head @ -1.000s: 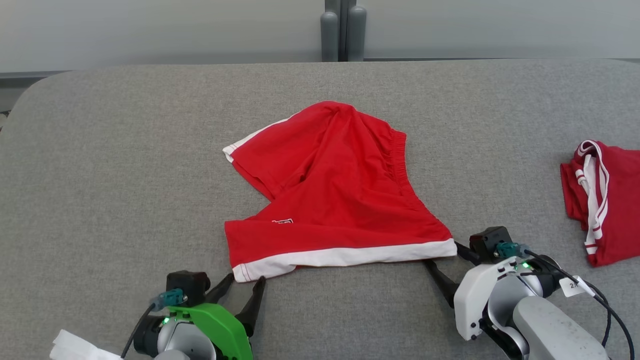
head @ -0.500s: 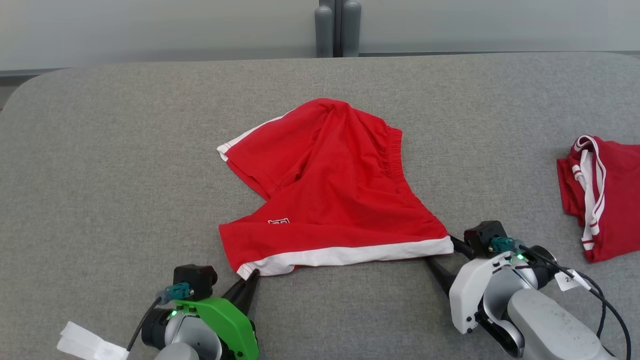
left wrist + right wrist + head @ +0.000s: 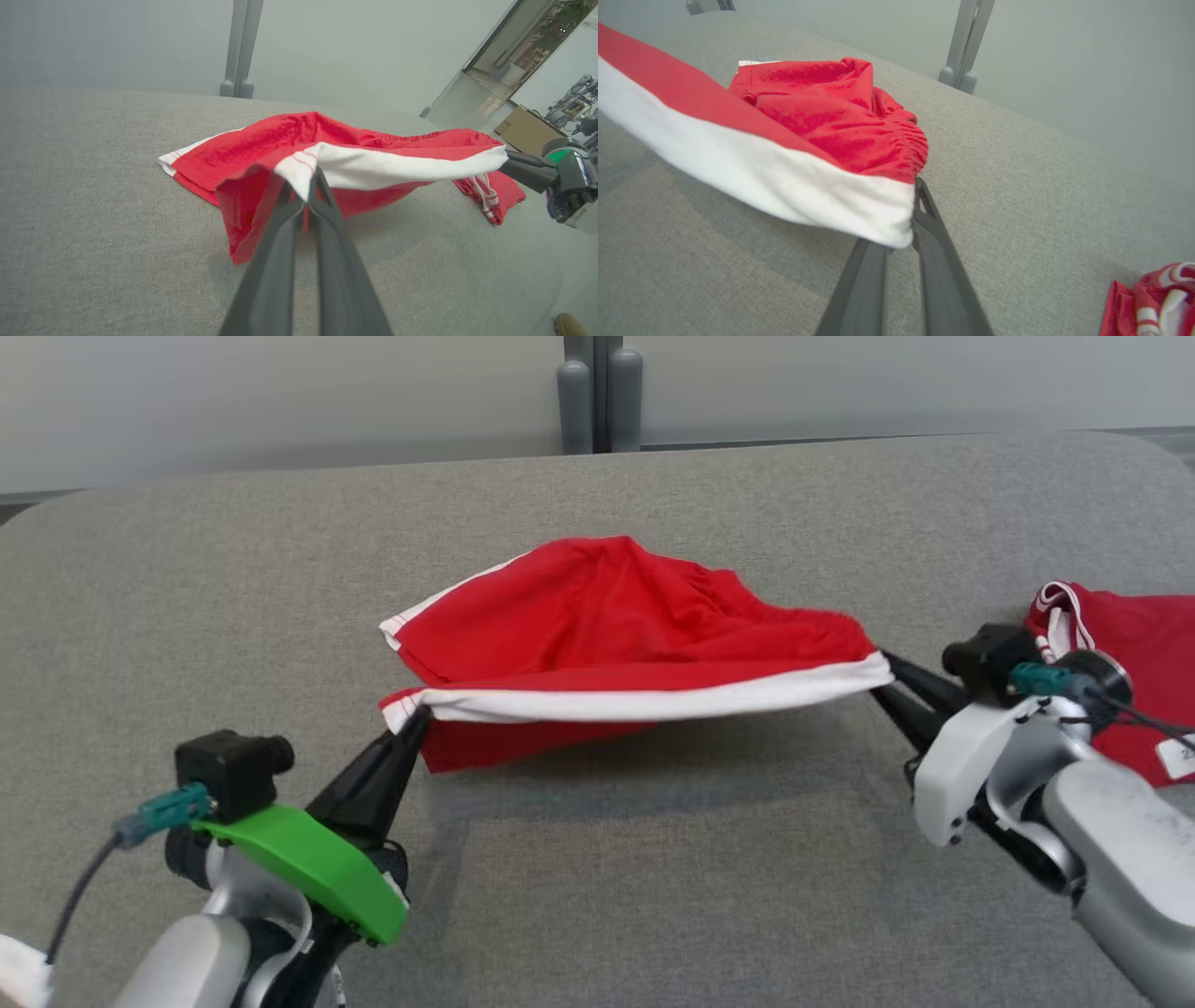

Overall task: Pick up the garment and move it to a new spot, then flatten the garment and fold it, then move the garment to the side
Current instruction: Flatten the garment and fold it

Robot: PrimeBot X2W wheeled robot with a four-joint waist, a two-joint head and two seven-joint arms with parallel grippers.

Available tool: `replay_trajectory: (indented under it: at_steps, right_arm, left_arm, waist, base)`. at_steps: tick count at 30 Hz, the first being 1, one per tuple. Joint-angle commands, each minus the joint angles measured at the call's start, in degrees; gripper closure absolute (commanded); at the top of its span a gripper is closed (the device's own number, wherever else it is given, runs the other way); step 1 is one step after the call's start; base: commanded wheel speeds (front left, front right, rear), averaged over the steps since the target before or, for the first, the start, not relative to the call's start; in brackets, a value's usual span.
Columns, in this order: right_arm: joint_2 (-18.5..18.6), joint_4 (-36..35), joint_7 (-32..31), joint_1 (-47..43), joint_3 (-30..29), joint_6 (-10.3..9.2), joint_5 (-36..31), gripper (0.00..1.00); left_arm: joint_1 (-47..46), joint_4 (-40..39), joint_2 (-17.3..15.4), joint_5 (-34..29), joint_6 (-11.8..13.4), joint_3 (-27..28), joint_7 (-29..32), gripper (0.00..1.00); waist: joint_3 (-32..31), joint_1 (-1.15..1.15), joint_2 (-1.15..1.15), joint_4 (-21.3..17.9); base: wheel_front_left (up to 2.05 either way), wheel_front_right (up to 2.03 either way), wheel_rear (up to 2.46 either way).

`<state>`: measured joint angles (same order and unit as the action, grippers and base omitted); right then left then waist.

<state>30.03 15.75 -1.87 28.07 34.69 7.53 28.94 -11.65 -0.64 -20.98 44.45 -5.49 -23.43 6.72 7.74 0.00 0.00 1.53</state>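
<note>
The garment [image 3: 607, 625] is a pair of red shorts with a white hem band, lying mid-table with its near hem lifted off the cloth. My left gripper [image 3: 420, 717] is shut on the hem's left corner [image 3: 299, 170]. At the hem's right corner [image 3: 901, 219], my right gripper [image 3: 885, 674] is shut on the white band. The band [image 3: 397, 165] hangs stretched between both grippers above the table, while the far part with the elastic waistband [image 3: 887, 140] still rests on the surface.
The grey fabric-covered table [image 3: 653, 877] spreads wide on all sides. A second red and white garment [image 3: 1120, 635] lies crumpled at the right edge, just behind my right wrist. Grey posts [image 3: 597, 401] stand beyond the far edge.
Both grippers closed on the hem's corners and rose, lifting the white band off the table. The right gripper also swung right and away. The head camera shifted.
</note>
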Motion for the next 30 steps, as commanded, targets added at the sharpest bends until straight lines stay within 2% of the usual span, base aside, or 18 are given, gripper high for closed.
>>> replay_trajectory:
  at_steps: [1,5,9,10,14,18,20,21,23,26,28,30]
  right_arm:
    - [1.8,-3.4,-1.2,0.6,-0.9,-0.09,0.8,1.00]
    - [7.0,-14.7,-6.1,0.3,-5.3,-0.09,0.8,1.00]
    - [9.7,-24.7,-11.2,-0.5,-10.1,-0.09,1.0,1.00]
    - [9.7,-24.7,-11.2,-0.5,-10.1,-0.09,1.0,1.00]
    - [11.3,-32.0,-15.6,0.9,-13.7,-0.09,1.4,1.00]
    - [13.1,-35.3,-19.9,7.1,-14.3,-0.09,2.0,1.00]
    - [13.5,-34.5,-21.5,12.6,-13.8,-0.09,3.5,1.00]
    - [12.2,-33.0,-21.9,15.7,-13.7,-0.09,5.2,1.00]
    - [12.9,-29.0,-23.7,23.2,-12.3,-0.10,4.5,1.00]
    - [8.6,-20.9,-25.1,33.8,-10.6,-0.05,6.1,1.00]
    - [5.9,-15.0,-23.4,41.4,-9.2,-0.10,4.1,1.00]
    - [1.8,-8.4,-19.8,48.0,-9.4,-0.09,1.3,1.00]
  left_arm:
    - [1.0,-4.7,-1.6,0.9,1.2,1.2,1.4,1.00]
    - [1.7,-18.7,-5.3,2.1,5.1,4.5,6.0,1.00]
    - [0.1,-27.9,-6.8,3.2,8.1,6.3,9.9,1.00]
    - [0.1,-27.9,-6.8,3.2,8.1,6.3,9.9,1.00]
    - [-3.3,-32.0,-7.4,4.1,9.7,6.6,13.3,1.00]
    - [-11.6,-30.1,-7.7,5.3,9.8,6.9,17.8,1.00]
    - [-18.6,-26.6,-7.7,6.1,9.1,7.4,19.9,1.00]
    - [-22.1,-24.2,-7.5,6.1,8.9,7.3,21.0,1.00]
    - [-30.4,-18.6,-6.1,5.3,8.4,6.8,22.1,1.00]
    - [-42.9,-8.9,-3.3,3.0,7.2,5.9,21.1,1.00]
    - [-50.0,-1.5,-1.6,0.9,6.2,5.3,18.9,1.00]
    - [-57.2,5.3,0.4,-1.1,5.5,5.6,15.6,1.00]
  waist:
    - [0.1,0.00,0.00,-1.1]
    - [0.8,0.00,0.00,-2.4]
    - [2.5,0.00,0.00,-3.3]
    - [2.5,0.00,0.00,-3.3]
    - [5.5,0.00,0.00,-3.8]
    - [10.0,0.00,0.00,-3.4]
    - [12.8,0.00,0.00,-2.9]
    - [14.2,0.00,0.00,-2.7]
    - [17.3,0.00,0.00,-1.8]
    - [21.6,0.00,0.00,-0.3]
    - [24.1,0.00,0.00,0.5]
    - [26.6,0.00,0.00,0.9]
  base:
    - [0.00,0.00,0.00]
    - [0.00,0.00,0.00]
    - [0.00,0.00,0.00]
    - [0.00,0.00,0.00]
    - [0.00,0.00,0.00]
    - [0.00,0.00,0.00]
    - [0.00,0.00,0.00]
    - [0.00,0.00,0.00]
    - [0.00,0.00,0.00]
    - [0.00,0.00,0.00]
    - [0.00,0.00,0.00]
    - [0.00,0.00,0.00]
